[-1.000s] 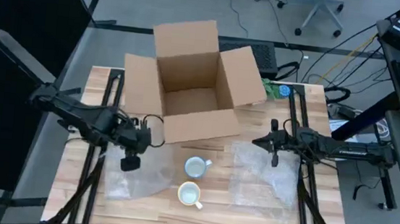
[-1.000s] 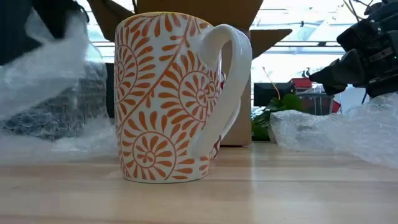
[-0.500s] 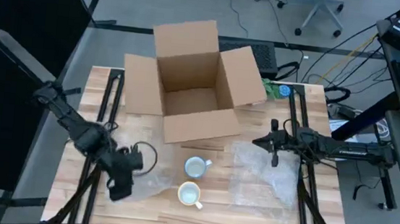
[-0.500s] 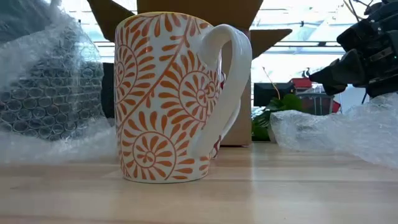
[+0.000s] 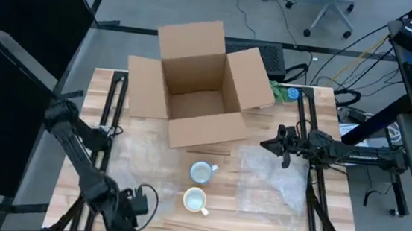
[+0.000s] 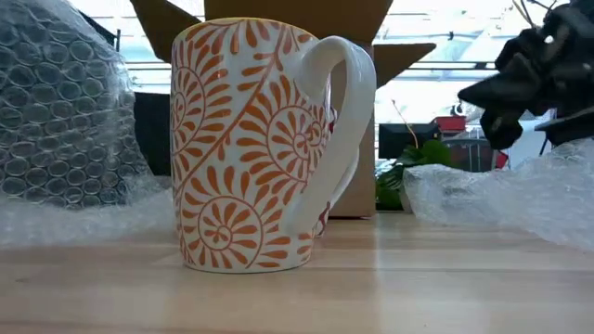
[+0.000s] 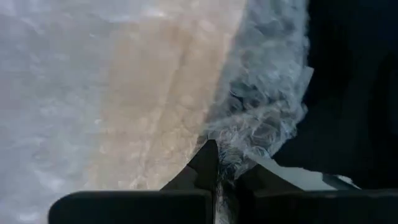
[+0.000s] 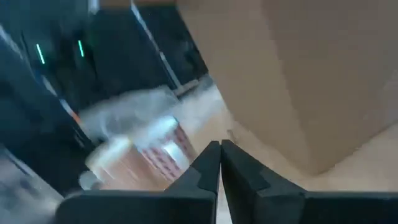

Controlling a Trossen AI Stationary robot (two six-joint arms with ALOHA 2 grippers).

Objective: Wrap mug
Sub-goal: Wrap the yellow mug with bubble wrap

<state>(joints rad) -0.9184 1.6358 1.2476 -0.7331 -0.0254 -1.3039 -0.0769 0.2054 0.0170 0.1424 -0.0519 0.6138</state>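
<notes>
An orange-patterned white mug (image 5: 195, 200) (image 6: 251, 148) stands upright near the table's front edge. A second mug (image 5: 201, 173) stands just behind it. My left gripper (image 5: 126, 219) (image 7: 215, 177) is at the near left corner, shut on a bubble wrap sheet (image 5: 143, 188) (image 6: 65, 111) that lies left of the mugs. My right gripper (image 5: 283, 154) (image 8: 221, 163) hovers shut and holds nothing. It is above the far edge of a second bubble wrap sheet (image 5: 275, 180) (image 6: 501, 199) lying right of the mugs. My left gripper pinches a crumpled edge of the bubble wrap (image 7: 242, 149) between its two fingers; how many layers cannot be told. In the low view the sheet rises in a tall hump left of the mug, and its lower part (image 6: 83, 218) rests on the table.
An open cardboard box (image 5: 197, 85) stands at the table's far middle, flaps spread. Green and blue items (image 5: 286, 94) lie at its right. Bare wood (image 5: 235, 208) shows in front of and between the sheets.
My left gripper has swung from beside the box's near left corner toward the table's near edge, staying shut. It has dragged the bubble wrap's held edge along. In the low view the sheet has spread and now stands taller. My right gripper has turned a little in place.
</notes>
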